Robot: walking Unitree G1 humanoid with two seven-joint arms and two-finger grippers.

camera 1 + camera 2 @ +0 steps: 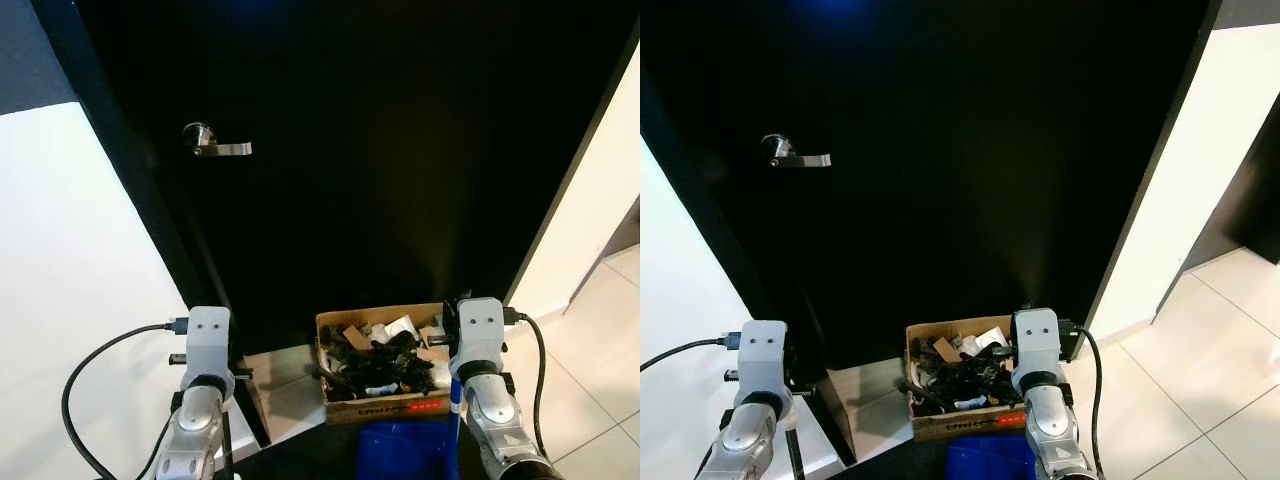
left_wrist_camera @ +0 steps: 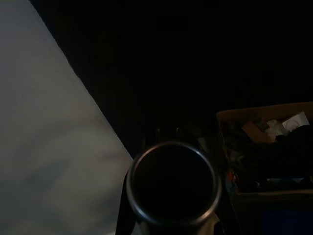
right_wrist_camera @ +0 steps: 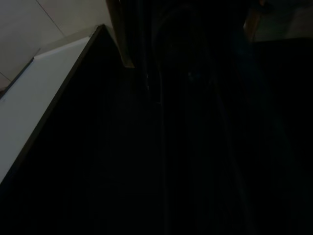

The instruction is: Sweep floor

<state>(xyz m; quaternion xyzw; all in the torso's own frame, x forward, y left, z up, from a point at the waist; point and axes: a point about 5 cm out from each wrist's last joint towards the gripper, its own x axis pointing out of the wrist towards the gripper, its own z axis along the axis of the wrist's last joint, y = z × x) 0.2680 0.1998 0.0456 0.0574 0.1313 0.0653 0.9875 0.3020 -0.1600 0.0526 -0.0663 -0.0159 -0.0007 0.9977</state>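
While both arms are raised in front of the body, neither gripper's fingers can be made out, so cannot tell their state. Left arm [image 1: 203,385] and right arm [image 1: 482,370] flank a cardboard box [image 1: 385,365] of clutter at the foot of a black door [image 1: 350,170]. Something blue [image 1: 405,450] sits just below the box, cut off. Tiled floor [image 1: 590,330] lies right. A long tool handle shows at each gripper. Wrist views too dark.
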